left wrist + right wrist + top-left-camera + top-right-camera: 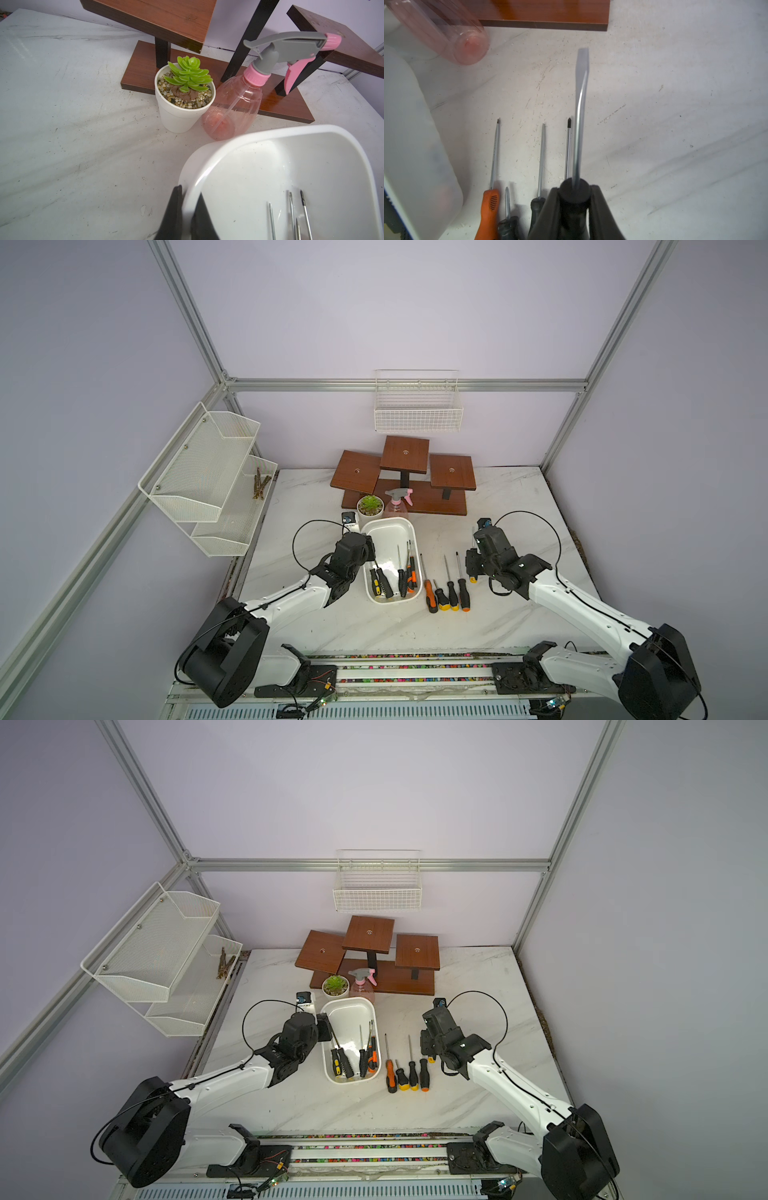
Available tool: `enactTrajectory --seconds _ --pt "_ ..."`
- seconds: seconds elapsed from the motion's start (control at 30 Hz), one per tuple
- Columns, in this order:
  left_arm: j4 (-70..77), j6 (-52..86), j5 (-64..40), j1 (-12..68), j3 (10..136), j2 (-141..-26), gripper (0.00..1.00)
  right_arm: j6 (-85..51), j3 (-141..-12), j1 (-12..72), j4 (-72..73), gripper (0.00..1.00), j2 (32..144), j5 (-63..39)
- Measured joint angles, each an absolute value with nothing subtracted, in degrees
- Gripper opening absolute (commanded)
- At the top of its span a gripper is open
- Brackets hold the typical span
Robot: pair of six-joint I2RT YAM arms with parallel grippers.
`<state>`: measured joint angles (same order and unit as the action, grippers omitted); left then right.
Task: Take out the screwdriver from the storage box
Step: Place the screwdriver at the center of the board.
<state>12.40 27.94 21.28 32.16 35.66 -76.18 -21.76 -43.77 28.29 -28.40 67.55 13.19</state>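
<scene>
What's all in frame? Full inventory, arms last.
storage box: 1, white, centre of table
boxed screwdrivers: about 5, mixed handles, near end
table screwdrivers: 4, orange/black handles, right of box
held screwdriver: 1, black handle, right of row
succulent pot: 1, green in white, behind box
spray bottle: 1, pink, beside pot
wooden stand: 1, brown, table rear
wire basket: 1, white, back wall
mesh shelf: 1, white, left wall
twigs: few, brown, shelf's lower tier
left gripper: jaws shut on storage box rim
right gripper: jaws shut on held screwdriver

Storage box (388,539) far half bare; plant pot (370,507), spray bottle (397,508) crowd far rim.
</scene>
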Motion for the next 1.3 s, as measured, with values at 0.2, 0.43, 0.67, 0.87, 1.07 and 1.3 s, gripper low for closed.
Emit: enactTrajectory --seconds 0.2,0.43,0.67,0.87,1.07,1.3 --pt "12.4 27.9 21.3 32.2 35.7 -76.2 0.0 -22.3 -42.2 28.0 -28.6 0.0 68.7 12.5" --pt "12.4 27.9 21.3 32.2 35.7 -76.2 0.0 -24.1 -41.1 28.0 -30.2 0.0 68.7 11.7" --pt "12.4 27.9 21.3 32.2 35.7 -76.2 0.0 -25.5 -41.1 28.0 -31.4 0.0 69.6 10.6" --pt "12.4 27.9 21.2 32.2 35.7 -75.9 0.0 -26.0 -41.1 28.0 -31.9 0.0 72.6 10.7" --pt "12.4 27.9 21.2 32.2 35.7 -75.7 0.0 -26.3 -41.2 28.0 -32.9 0.0 75.2 11.0" --pt "12.6 27.9 21.3 32.2 35.3 -75.6 0.0 -26.3 -41.3 28.0 -33.2 0.0 78.1 11.0"
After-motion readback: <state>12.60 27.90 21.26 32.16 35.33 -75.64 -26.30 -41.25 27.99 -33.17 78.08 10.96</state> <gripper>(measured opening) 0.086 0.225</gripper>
